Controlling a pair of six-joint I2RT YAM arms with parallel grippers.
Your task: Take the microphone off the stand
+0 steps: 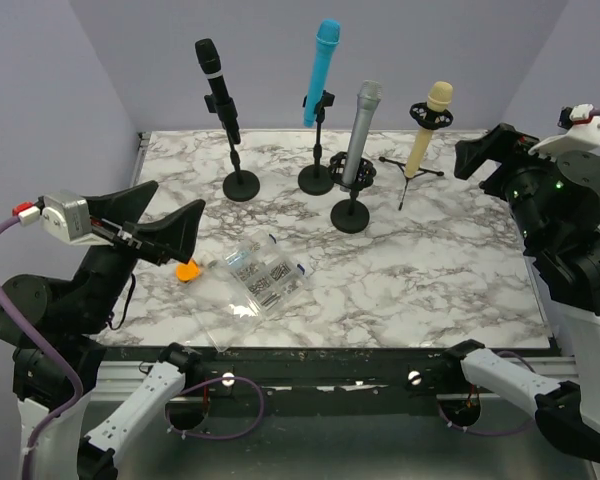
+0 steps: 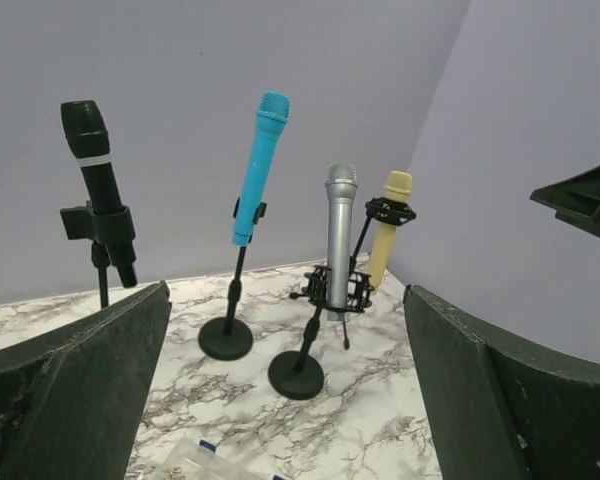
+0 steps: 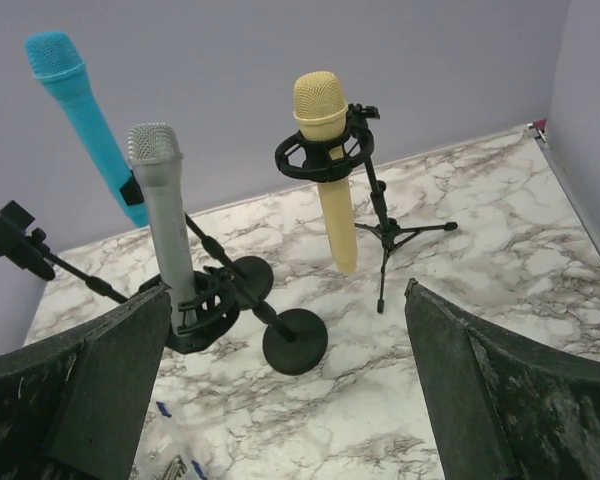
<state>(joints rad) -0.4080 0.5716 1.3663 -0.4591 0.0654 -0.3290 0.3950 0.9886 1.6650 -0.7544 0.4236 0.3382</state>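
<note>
A clear plastic bag (image 1: 252, 280) of small parts lies flat on the marble tabletop (image 1: 430, 260), nearer than the silver microphone (image 1: 360, 130) and to its left. A small orange piece (image 1: 187, 270) sits just beside the bag, on the side away from that microphone. The left claw (image 1: 178, 196) hovers above the tabletop, well to the left of the silver microphone. Its fingers (image 2: 80, 380) are spread wide apart and grip nothing.

The silver microphone stands tilted in a black shock-mount clip on a round-based stand (image 1: 350, 215), grille end up. None of the four microphones is off its stand.

Just behind and left of the silver microphone, the blue microphone (image 1: 322, 70) sits clipped in its own round-based stand (image 1: 316, 180). Further left, the black microphone (image 1: 217, 85) leans in a third round-based stand (image 1: 242, 185). To the right of the silver microphone, the cream microphone (image 1: 428, 125) hangs through a ring mount on a small tripod (image 1: 410, 170).

The right claw (image 1: 485, 150) is held in the air well to the right of the silver microphone, beyond the cream one. Its fingers (image 3: 490, 390) are wide apart and touch nothing.
</note>
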